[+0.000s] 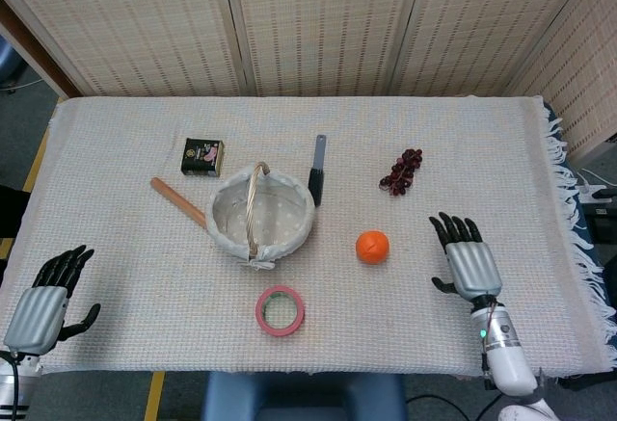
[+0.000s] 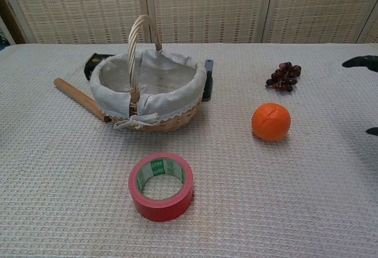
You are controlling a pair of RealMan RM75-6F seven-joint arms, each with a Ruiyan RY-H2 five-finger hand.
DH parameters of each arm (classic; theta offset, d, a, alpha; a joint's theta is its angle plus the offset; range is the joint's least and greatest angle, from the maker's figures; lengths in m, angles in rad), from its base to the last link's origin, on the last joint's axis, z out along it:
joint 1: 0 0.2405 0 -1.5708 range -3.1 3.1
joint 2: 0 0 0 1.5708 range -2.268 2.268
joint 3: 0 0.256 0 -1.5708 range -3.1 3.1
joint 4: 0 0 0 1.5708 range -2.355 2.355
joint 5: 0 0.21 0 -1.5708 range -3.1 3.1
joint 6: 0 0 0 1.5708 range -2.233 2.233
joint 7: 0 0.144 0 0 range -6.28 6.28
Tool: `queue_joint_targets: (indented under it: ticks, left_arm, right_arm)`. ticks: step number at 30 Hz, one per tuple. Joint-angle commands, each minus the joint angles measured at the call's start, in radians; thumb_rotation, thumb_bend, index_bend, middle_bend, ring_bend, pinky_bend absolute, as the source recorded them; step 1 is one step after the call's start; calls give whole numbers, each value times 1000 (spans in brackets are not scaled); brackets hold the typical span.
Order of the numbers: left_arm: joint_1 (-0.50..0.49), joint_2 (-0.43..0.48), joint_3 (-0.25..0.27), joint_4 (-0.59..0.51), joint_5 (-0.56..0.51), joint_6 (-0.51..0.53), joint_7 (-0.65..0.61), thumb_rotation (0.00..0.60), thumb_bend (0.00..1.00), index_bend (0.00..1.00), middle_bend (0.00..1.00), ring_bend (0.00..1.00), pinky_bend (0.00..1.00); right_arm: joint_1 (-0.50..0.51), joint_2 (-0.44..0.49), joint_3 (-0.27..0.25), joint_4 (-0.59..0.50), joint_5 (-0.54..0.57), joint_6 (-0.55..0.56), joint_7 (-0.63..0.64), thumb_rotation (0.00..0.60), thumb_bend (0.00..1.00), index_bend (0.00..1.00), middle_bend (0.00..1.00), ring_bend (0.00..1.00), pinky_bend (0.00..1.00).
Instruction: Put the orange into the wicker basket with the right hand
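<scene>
The orange lies on the cloth to the right of the wicker basket, which has a white liner and an upright handle. My right hand hovers open over the table a little to the right of the orange, fingers spread and pointing away from me; only its dark fingertips show at the right edge of the chest view. My left hand rests open at the near left corner, far from everything.
A red tape roll lies in front of the basket. Behind it are a brush, a wooden stick and a small dark box. A grape bunch lies beyond the orange.
</scene>
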Motion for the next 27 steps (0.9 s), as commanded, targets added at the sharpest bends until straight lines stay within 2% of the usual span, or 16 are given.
queue_joint_targets:
  ticks: [1,5,11,19,22,23,25,27]
  left_arm:
    - [1,1,1,0,-2,-1,-3,600,348,0,0,0,81]
    - [-1,5,-2,-3,-7,-5,-11,600,348,0,0,0,81]
    - [-1,9,-1,-11,-14,-12,-19,600,348,0,0,0,81]
    - [-3,13,-3,-16,-23,-19,-28,600,348,0,0,0,81]
    - [-5,15,-2,-17,-24,-25,-35,600,348,0,0,0,81]
    - [-5,16,-2,-17,-23,-25,-37,600,348,0,0,0,81]
    - [-5,16,-2,-17,-22,-25,-39,600,348,0,0,0,81]
    - [-5,17,-2,-17,-23,-26,-41,600,348,0,0,0,81]
  right_arm:
    - [90,-110,46,2,118,-21,-95,600,92,0,0,0,32]
    - [151,-205,55,36,219,-14,-150,600,92,0,0,0,32]
    - [224,-307,68,145,296,4,-204,600,92,0,0,0,32]
    - [276,-377,88,237,358,-9,-208,600,92,0,0,0,42]
    - [307,-456,85,351,365,-30,-183,600,109,31,16,12,142]
    - [311,-471,83,371,360,-31,-173,600,134,53,67,55,223]
    - [314,-495,79,402,353,-30,-154,600,184,71,229,221,392]
    - [315,-510,70,422,339,-26,-139,600,222,87,412,435,564]
